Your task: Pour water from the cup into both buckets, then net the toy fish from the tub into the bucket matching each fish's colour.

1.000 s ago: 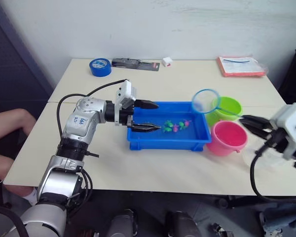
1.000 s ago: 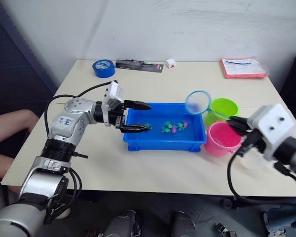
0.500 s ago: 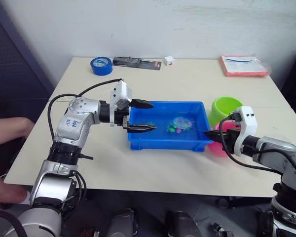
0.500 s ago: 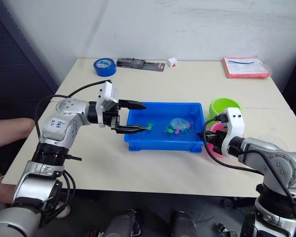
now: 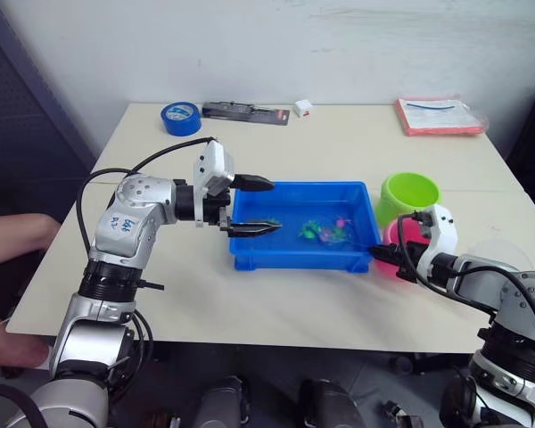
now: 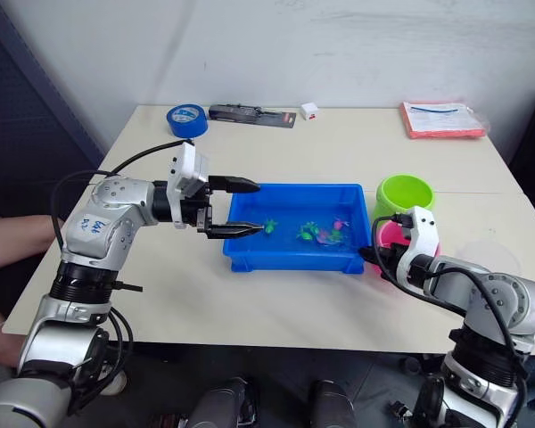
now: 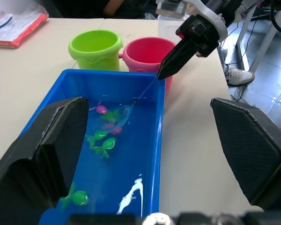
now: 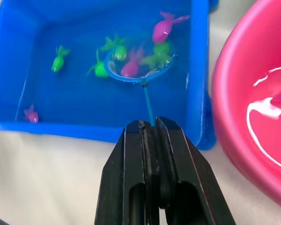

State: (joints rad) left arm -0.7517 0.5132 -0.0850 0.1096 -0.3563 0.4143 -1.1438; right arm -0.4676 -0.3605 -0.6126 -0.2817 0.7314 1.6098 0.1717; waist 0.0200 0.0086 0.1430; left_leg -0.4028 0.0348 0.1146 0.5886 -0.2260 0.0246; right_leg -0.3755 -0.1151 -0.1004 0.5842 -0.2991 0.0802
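Blue net (image 8: 139, 70) now dipped among fish (image 8: 131, 67), right hand (image 8: 150, 125) clamped on handle

A beige table (image 5: 357, 147) stands against a plain white wall (image 5: 276, 45).

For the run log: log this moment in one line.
phase: netting | right gripper: shut on net, hoop dipped among toy fish in tub | left gripper: open

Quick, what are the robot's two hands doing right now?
Left gripper: open, holding nothing, beside the shallow blue plastic tub.
Right gripper: shut on the blue-rimmed mesh net's thin handle.
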